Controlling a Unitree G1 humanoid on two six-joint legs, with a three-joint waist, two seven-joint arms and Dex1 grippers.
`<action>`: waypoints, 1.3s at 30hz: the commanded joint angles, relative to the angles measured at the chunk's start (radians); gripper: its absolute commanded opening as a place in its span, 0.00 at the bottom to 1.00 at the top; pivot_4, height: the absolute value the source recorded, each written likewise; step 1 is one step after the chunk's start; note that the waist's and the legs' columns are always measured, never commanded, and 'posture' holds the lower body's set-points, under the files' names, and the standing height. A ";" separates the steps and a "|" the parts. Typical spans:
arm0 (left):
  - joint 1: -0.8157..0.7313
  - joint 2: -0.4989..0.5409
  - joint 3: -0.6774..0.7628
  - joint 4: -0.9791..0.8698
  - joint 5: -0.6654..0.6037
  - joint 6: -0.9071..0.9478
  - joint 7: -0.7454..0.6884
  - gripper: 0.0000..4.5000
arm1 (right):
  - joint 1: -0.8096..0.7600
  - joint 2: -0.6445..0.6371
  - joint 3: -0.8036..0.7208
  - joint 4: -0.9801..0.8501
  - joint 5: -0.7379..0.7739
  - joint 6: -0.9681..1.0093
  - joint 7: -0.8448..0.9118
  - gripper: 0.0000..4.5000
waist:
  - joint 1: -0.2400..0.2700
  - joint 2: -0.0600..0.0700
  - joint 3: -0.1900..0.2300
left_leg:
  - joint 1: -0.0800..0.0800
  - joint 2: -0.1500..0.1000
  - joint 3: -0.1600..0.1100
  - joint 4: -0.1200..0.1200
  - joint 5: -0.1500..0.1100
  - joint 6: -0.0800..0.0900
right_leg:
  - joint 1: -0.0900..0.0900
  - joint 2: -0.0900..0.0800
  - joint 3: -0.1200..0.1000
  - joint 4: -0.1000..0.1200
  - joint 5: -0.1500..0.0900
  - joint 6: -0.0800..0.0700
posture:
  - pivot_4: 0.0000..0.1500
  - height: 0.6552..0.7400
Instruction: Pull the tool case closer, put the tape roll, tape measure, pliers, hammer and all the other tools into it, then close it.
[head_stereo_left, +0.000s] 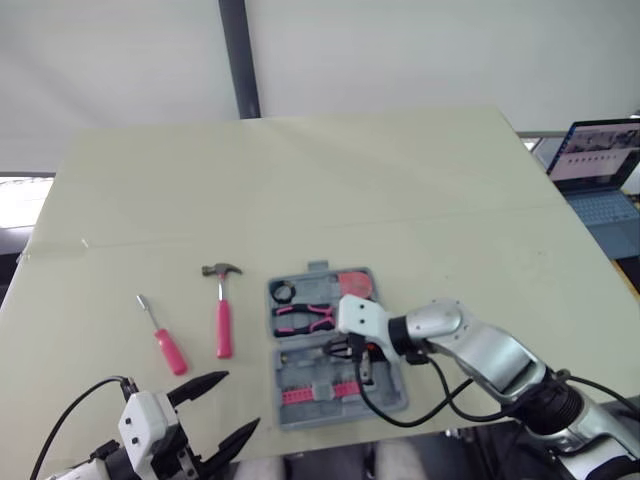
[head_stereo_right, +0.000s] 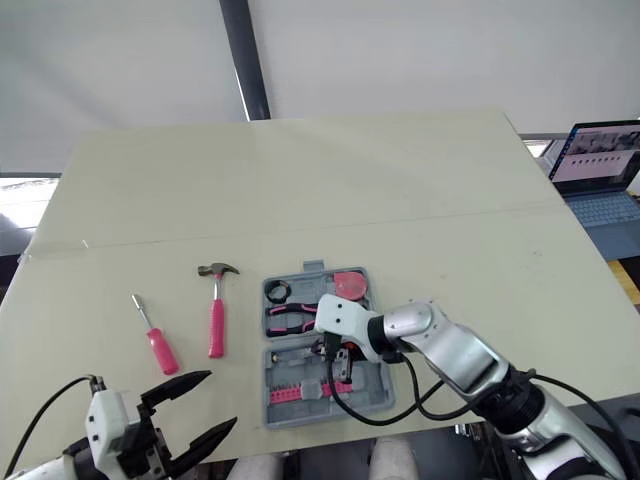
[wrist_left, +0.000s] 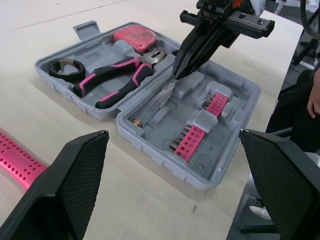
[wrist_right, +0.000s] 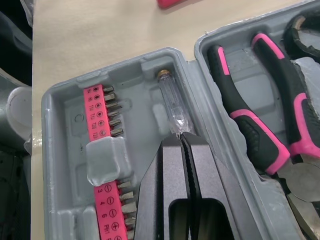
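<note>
One tool case (wrist_left: 150, 148) lay open on the worktop. Inside the tool case there were one pair of pliers (wrist_left: 117, 80), one tape measure (wrist_left: 134, 39), one tape roll (wrist_left: 67, 75), one clear-handled screwdriver (wrist_left: 152, 102) and two pink bit strips (wrist_left: 192, 142), the second (wrist_left: 217, 104) lying in line with the first. Left of the tool case there were two loose tools: one hammer (head_stereo_left: 224, 318) and one pink-handled screwdriver (head_stereo_left: 165, 343). Far to the right of the tool case stood one laptop (head_stereo_left: 600, 160).
</note>
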 joint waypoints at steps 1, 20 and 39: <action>0.007 0.003 -0.001 -0.042 -0.010 0.001 0.007 1.00 | -0.017 0.017 0.011 0.012 -0.036 -0.005 0.005 0.01 | 0.001 0.000 0.000 | 0.000 0.000 0.000 0.000 0.000 0.000 | 0.000 0.000 0.000 0.000 0.000 0.000 | 1.00 0.95; 0.021 -0.004 -0.012 -0.066 -0.003 0.007 0.019 1.00 | -0.042 0.041 0.086 0.081 -0.164 0.051 0.028 0.01 | -0.001 0.000 0.000 | 0.001 0.000 0.000 0.000 0.000 0.000 | 0.000 0.000 0.000 0.000 0.000 0.000 | 1.00 0.95; 0.003 0.006 -0.012 -0.116 -0.013 0.059 0.052 1.00 | -0.050 0.019 0.182 0.054 -0.277 0.055 0.070 0.01 | 0.000 0.000 -0.001 | 0.007 0.000 0.000 -0.002 0.000 0.000 | 0.006 0.000 0.000 0.001 0.000 0.000 | 1.00 0.95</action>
